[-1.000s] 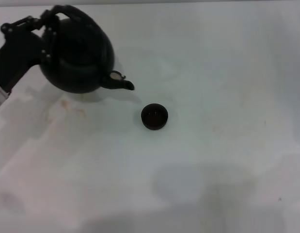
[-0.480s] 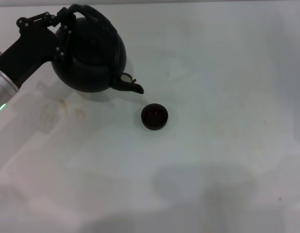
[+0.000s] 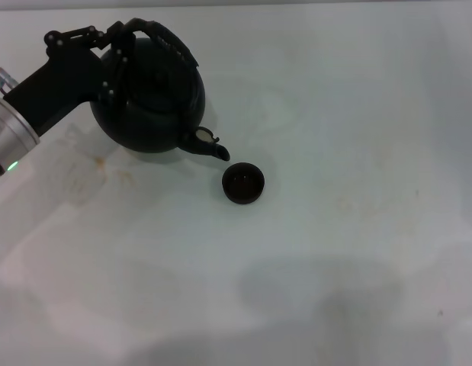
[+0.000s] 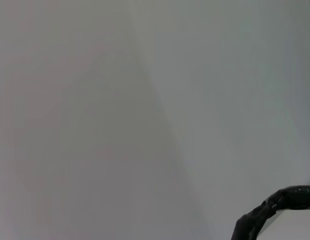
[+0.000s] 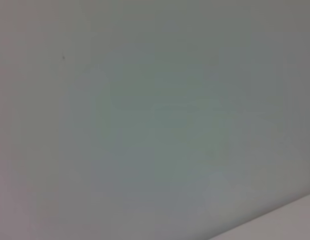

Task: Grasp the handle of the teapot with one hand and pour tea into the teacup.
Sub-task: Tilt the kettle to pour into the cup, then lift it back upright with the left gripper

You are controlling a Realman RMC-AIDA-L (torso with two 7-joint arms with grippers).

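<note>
- Tabletop — a pale, matte white surface; its near half carries only soft grey shadows, and a few faint tan stains lie toward the left edge, just in front of the pot.
- No brand, label or readable writing shows on any object in any view.
- Teacup — a small round dark cup standing upright near the middle of the tabletop, slightly toward the left edge; its place matches the earlier frames.
- Teapot — a large round matte black pot, behind and to the left of the teacup, toward the far-left corner. It is tipped so that its stubby spout points down and toward the cup; the spout tip ends just short of the cup's far-left rim, and whether the two touch cannot be told.
- Handle — the dark arched hoop over the pot, leaning toward the far edge. The left wrist view shows only a short rough arc of it at one corner of the frame.
- Left gripper — clenched on the handle at the hoop's left end, its black body and silver forearm reaching in from the left edge.
- Right gripper — outside every view; the right wrist view shows only blank pale surface.
- Change since the earlier frames — pot and gripper have travelled from the far-left corner toward the cup, closing the gap between spout and rim.
</note>
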